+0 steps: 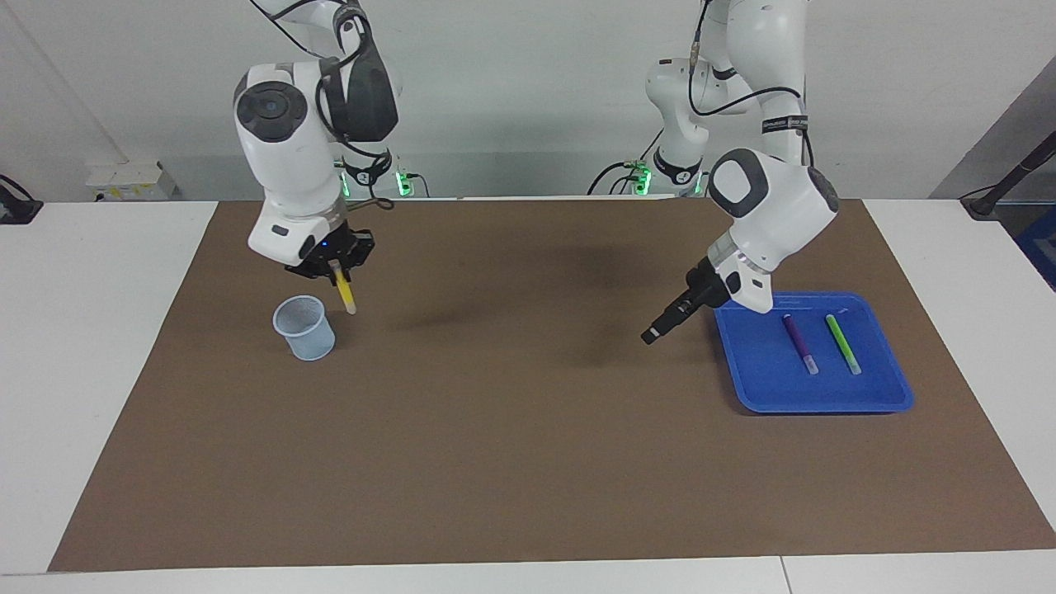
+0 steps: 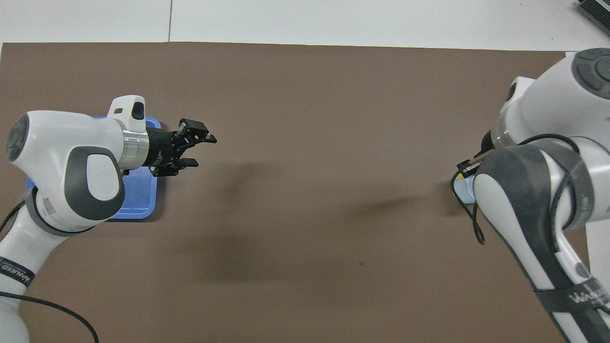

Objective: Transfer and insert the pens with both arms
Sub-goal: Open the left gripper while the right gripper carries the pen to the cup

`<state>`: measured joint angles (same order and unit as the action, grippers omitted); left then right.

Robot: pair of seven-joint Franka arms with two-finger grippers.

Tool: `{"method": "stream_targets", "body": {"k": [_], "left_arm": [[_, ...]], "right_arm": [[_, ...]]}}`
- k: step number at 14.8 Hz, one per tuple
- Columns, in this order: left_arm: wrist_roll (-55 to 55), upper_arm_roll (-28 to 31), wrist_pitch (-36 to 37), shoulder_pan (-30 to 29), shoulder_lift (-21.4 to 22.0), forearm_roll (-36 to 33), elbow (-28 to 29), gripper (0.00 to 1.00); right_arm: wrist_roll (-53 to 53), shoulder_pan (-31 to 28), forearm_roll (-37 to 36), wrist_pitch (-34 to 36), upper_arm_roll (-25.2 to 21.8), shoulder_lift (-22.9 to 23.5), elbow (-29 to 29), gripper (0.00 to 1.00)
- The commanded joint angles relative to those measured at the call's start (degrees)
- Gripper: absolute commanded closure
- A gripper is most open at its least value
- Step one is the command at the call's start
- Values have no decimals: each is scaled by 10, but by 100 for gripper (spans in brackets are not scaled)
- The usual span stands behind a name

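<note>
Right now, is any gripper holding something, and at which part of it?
The right gripper holds the yellow pen by its upper end, whitish tip down, near the cup but not yet over it. The left gripper is open and holds nothing.

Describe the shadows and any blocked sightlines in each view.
Facing view: soft blurred shadows on the brown mat under both arms, and the cup shows fully. Overhead view: similar faint shadows; the right arm hides most of the cup, and the left arm covers much of the tray.
</note>
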<state>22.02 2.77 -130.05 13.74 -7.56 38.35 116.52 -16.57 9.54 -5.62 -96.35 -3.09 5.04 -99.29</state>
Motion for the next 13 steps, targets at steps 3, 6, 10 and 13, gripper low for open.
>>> {"method": "stream_targets", "body": {"k": [3,6,10,13], "left_arm": [[-155,-2,43,-82,17,-88,11,21],[-217,-1,43,-111,17,-153,10,21],[-308,-1,38,-151,16,-216,7,22],[-358,-1,22,-170,12,-270,6,22]], "right_arm": [[-73,-54,-11,-55,8,-24,-64,100],[-74,-55,-11,-88,8,-35,-96,100],[-87,-67,-12,-121,7,-44,-129,95],[-87,-69,-12,-119,7,-45,-127,0]]}}
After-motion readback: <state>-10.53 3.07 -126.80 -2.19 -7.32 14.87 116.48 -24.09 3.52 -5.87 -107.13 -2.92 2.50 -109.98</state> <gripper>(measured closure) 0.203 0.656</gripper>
